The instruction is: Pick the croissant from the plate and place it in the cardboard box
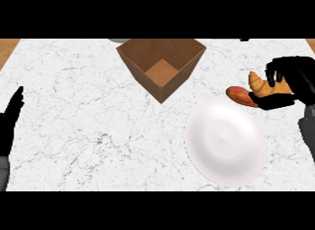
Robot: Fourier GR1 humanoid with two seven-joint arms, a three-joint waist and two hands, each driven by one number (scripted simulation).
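Observation:
The golden croissant (pixel 262 85) is held in my right hand (pixel 299 81), whose fingers curl round it above the counter, just past the far right rim of the white plate (pixel 226 141). The plate carries nothing. The open cardboard box (pixel 161 65) stands at the far middle of the counter, left of the hand and apart from it. My left hand (pixel 4 128) rests open at the left edge, fingers up.
A reddish-brown rounded item (pixel 241 95), like a sweet potato, lies on the marble counter (pixel 87 112) right beside the croissant and touching the plate's far rim. Wooden surface (pixel 1 54) shows past the counter's far left and right corners.

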